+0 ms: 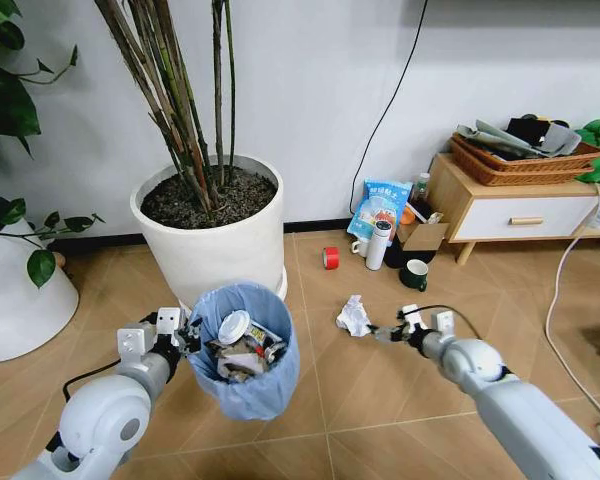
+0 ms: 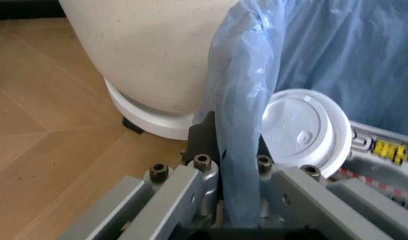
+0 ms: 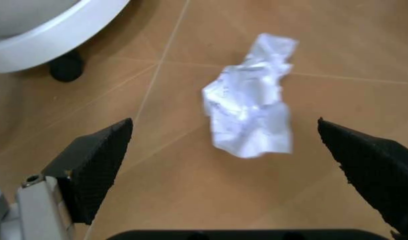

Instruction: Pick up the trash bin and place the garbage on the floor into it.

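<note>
Left gripper (image 1: 187, 338) clamped on the rim of the trash bin (image 1: 245, 390), blue liner pinched between its fingers (image 2: 202, 180); bin held just in front of the big white plant pot (image 1: 220, 245) (bin's rim by the pot's lower side). A white lid (image 2: 304, 131) lies inside. Right gripper (image 1: 380, 333) spread wide, low over the floor (image 1: 360, 400), just beside a crumpled paper wad (image 3: 252, 115). Bare planks all round the wad; pot base (image 3: 50, 35) nearby.
</note>
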You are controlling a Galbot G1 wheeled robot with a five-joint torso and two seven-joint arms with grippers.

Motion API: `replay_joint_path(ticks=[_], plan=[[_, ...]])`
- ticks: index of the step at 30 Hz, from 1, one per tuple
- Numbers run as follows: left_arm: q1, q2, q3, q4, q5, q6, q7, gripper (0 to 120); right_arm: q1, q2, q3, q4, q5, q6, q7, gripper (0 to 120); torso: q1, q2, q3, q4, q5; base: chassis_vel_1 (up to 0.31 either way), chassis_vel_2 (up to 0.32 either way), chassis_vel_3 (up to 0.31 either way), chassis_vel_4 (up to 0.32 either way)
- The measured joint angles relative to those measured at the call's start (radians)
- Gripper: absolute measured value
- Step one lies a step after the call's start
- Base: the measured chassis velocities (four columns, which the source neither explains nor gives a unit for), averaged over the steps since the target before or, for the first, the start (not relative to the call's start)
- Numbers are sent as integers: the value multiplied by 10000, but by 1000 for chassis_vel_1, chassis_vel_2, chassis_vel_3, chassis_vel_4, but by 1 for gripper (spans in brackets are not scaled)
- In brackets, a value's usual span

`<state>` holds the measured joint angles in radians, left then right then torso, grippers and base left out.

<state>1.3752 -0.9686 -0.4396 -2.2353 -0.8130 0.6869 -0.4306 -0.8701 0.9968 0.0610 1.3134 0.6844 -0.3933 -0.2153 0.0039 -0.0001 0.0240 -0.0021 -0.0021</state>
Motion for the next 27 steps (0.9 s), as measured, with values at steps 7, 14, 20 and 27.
replay_joint_path(ticks=[7,14,20,27], plan=[[-12,21,-38,-72,4,-10,9,0,1435,973,-993,-1922,-441,160,-138,100,0,0,1,0,16,0,0,0,0],[-2,-29,-3,-100,56,-11,54,0,2312,1969,-1362,-3812,-867,422,-267,100,0,0,1,1,8,0,0,0,0],[-40,-86,62,-33,134,-23,127,0,2533,2237,-1273,-4534,-1069,507,-264,100,0,0,0,-2,12,0,0,0,0],[-61,-20,97,9,138,-28,131,0,2702,2534,-984,-5445,-1409,798,-306,100,0,0,0,-3,14,0,0,0,0]])
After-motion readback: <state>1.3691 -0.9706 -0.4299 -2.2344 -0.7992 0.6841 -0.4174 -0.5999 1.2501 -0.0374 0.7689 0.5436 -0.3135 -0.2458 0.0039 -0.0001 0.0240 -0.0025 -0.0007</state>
